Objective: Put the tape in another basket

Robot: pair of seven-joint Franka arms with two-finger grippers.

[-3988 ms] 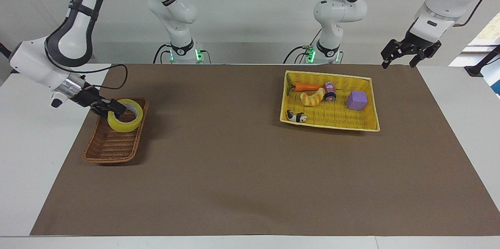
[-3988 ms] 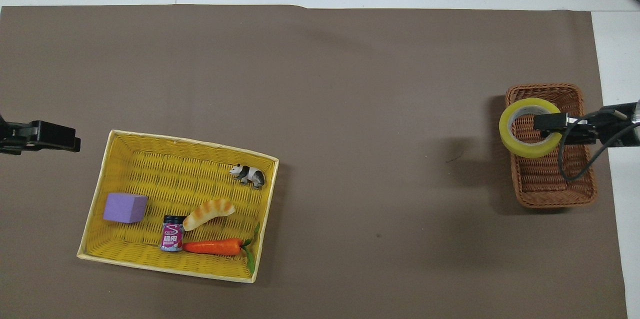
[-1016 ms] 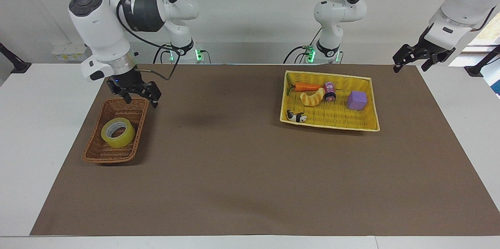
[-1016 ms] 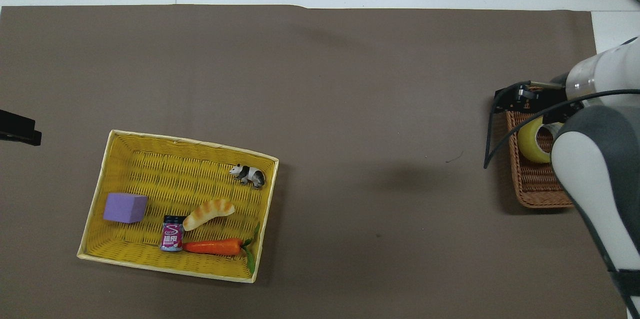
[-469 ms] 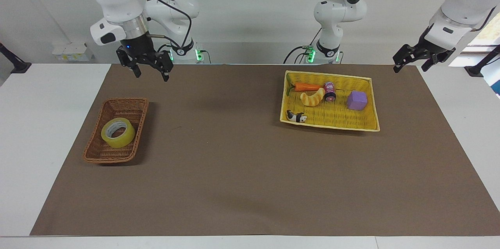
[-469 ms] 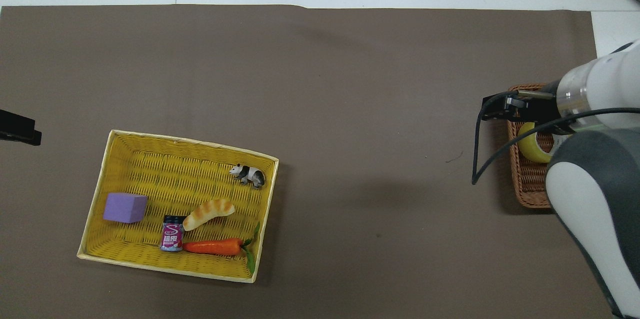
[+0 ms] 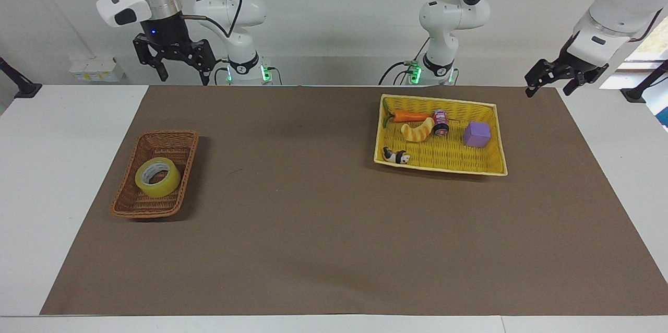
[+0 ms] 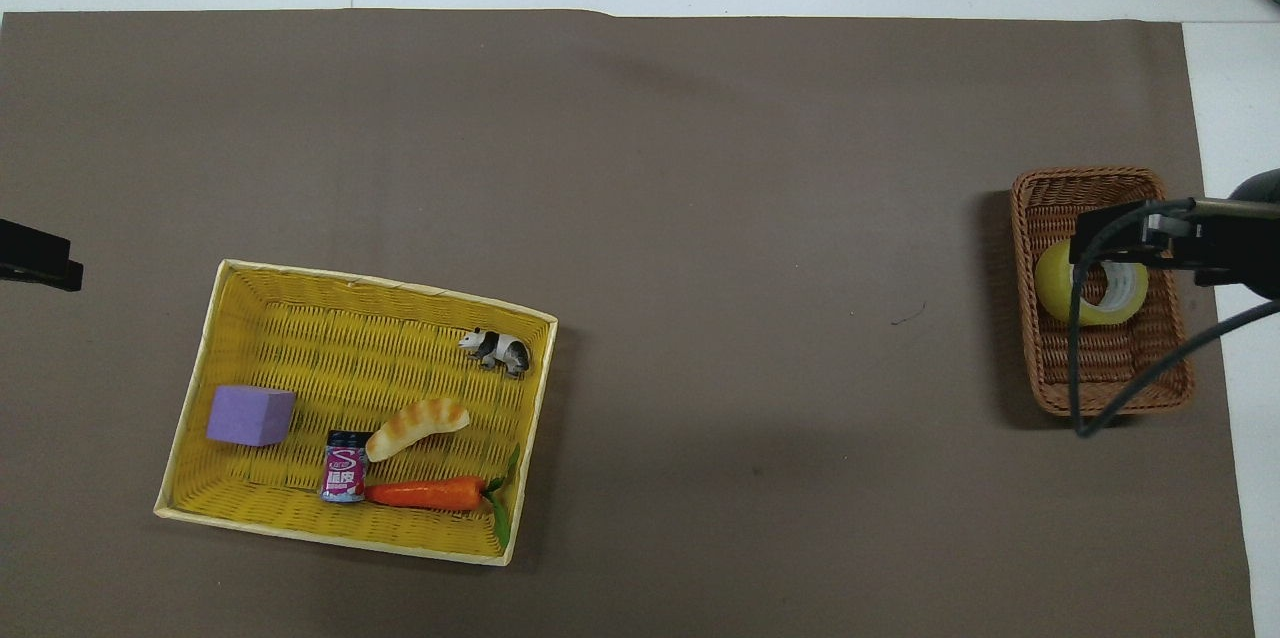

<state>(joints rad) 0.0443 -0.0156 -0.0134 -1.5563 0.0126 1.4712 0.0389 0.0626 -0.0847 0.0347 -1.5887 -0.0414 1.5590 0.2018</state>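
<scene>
The yellow tape (image 7: pixel 157 177) lies flat in the small brown wicker basket (image 7: pixel 133 206) at the right arm's end of the table. It also shows in the overhead view (image 8: pixel 1052 286), in the basket (image 8: pixel 1110 388). My right gripper (image 7: pixel 182 77) is open and empty, raised high over the table. In the overhead view the right gripper (image 8: pixel 1135 233) covers part of the tape. My left gripper (image 7: pixel 547 92) is open and empty, and waits in the air past the yellow basket at the left arm's end; its tip also shows in the overhead view (image 8: pixel 40 258).
The large yellow woven basket (image 7: pixel 441 167) toward the left arm's end holds a carrot (image 7: pixel 412 116), a croissant toy (image 7: pixel 417 131), a small can (image 7: pixel 441 122), a purple cube (image 7: pixel 477 134) and a panda figure (image 7: pixel 395 156). A brown mat (image 7: pixel 313 228) covers the table.
My right gripper let go of the tape, which now rests in the wicker basket. The gripper then rose. The left arm barely moved.
</scene>
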